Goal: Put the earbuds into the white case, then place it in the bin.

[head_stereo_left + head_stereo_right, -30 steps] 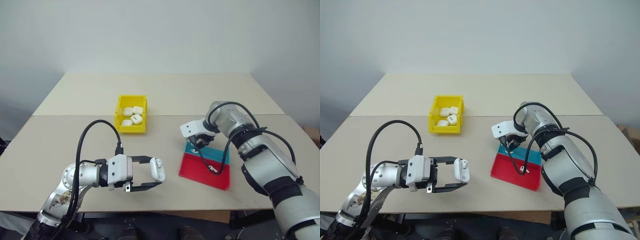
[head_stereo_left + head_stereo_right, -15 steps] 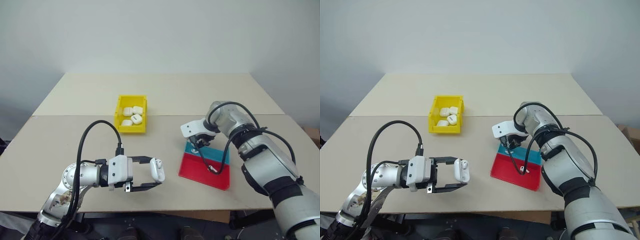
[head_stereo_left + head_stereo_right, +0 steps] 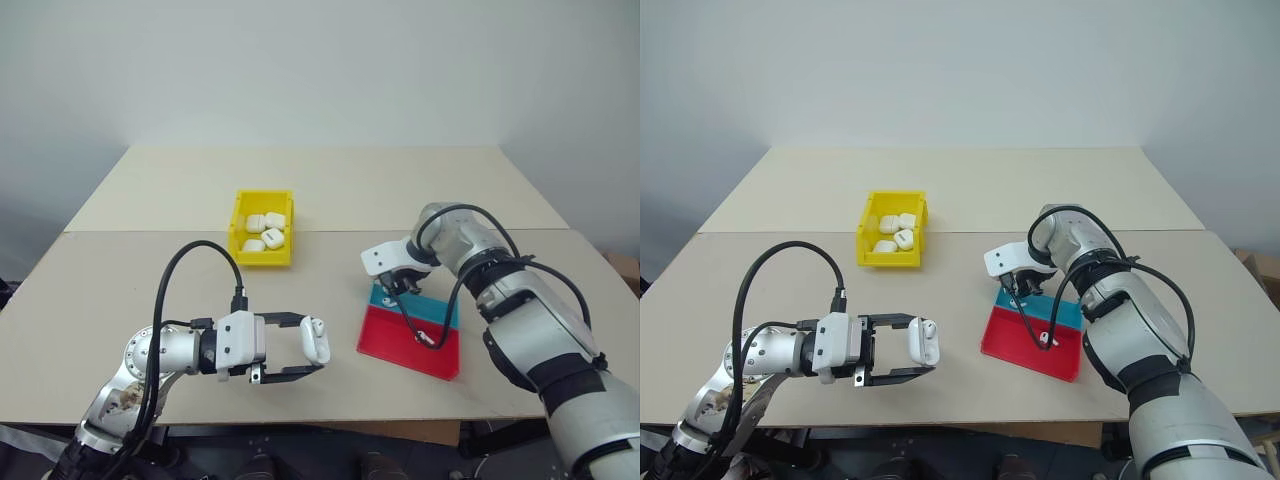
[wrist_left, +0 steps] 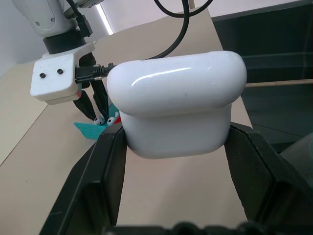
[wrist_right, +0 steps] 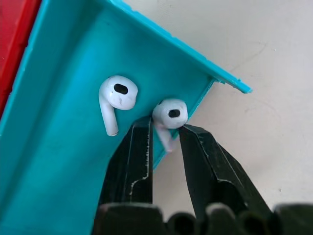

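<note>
From the head views, your left gripper (image 3: 318, 350) is clamped on the white case (image 3: 316, 340), held above the table's (image 3: 120, 280) near edge; the yellow bin (image 3: 241, 214) sits well beyond.

Left wrist view: the case's lid is down.

Right wrist view: your right gripper (image 5: 166, 132) straddles one of the earbuds (image 5: 169, 115) at its stem in the teal tray (image 5: 58, 98) corner; the other earbud (image 5: 117, 95) lies beside it.

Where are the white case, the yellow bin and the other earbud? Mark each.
white case (image 4: 176, 105), left wrist view, front face.
yellow bin (image 3: 240, 225), left eye view, left wall.
other earbud (image 5: 117, 93), right wrist view, rounded head.
</note>
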Controlling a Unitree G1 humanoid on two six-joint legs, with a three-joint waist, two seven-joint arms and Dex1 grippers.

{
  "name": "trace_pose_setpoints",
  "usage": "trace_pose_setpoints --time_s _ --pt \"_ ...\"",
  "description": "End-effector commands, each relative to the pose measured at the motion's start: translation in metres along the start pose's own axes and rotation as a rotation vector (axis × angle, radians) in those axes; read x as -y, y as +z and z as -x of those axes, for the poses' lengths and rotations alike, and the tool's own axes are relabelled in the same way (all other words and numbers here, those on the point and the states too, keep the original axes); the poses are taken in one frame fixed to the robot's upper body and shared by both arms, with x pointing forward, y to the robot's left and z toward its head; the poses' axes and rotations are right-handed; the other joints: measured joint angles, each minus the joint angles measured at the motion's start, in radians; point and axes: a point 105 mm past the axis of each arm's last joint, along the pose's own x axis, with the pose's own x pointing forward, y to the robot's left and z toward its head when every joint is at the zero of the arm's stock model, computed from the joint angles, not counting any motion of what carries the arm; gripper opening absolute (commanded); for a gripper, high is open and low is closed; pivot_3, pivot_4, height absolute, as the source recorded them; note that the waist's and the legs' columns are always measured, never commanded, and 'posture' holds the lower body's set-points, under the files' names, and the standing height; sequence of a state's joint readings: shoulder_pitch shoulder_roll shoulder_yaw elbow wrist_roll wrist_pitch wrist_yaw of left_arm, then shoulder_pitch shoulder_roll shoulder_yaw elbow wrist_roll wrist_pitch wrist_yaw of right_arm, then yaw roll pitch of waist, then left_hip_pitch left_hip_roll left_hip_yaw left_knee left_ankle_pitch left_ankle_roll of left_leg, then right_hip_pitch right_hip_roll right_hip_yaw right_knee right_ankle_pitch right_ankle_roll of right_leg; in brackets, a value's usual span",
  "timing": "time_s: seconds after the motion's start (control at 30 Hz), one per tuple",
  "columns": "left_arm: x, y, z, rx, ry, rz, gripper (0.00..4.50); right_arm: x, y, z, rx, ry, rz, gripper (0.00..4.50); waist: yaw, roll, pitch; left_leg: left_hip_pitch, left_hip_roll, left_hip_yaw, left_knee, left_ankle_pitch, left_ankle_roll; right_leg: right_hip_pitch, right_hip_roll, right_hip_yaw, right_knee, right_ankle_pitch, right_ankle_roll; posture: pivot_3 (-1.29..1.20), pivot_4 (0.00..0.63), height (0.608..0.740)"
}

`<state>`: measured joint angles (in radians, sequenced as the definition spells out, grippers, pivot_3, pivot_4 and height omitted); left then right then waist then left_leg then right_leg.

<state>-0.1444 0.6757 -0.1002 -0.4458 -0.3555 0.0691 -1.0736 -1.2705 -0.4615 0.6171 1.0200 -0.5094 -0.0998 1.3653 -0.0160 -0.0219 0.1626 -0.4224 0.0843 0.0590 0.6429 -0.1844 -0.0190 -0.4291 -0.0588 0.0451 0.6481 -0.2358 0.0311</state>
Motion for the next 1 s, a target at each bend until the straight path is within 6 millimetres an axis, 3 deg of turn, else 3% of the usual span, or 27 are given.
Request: trace_pose_setpoints --time_s 0.03,1.0 --pt "0.0011 0.0059 0.0001 0.017 -0.005 -0.031 2.74 0.0010 0.0019 0.0025 0.017 -0.013 0.017 1.37 0.000 0.000 0.000 0.000 0.000 0.000 0.000 0.000 0.000 0.000 0.000 0.000 0.000 0.000 0.000 0.00 0.150 0.740" --pt "0.0010 0.0043 -0.0003 0.015 -0.002 -0.029 2.74 0.0004 0.0012 0.0057 0.021 -0.072 0.193 1.37 0.000 0.000 0.000 0.000 0.000 0.000 0.000 0.000 0.000 0.001 0.000 0.000 0.000 0.000 0.000 0.00 0.150 0.740"
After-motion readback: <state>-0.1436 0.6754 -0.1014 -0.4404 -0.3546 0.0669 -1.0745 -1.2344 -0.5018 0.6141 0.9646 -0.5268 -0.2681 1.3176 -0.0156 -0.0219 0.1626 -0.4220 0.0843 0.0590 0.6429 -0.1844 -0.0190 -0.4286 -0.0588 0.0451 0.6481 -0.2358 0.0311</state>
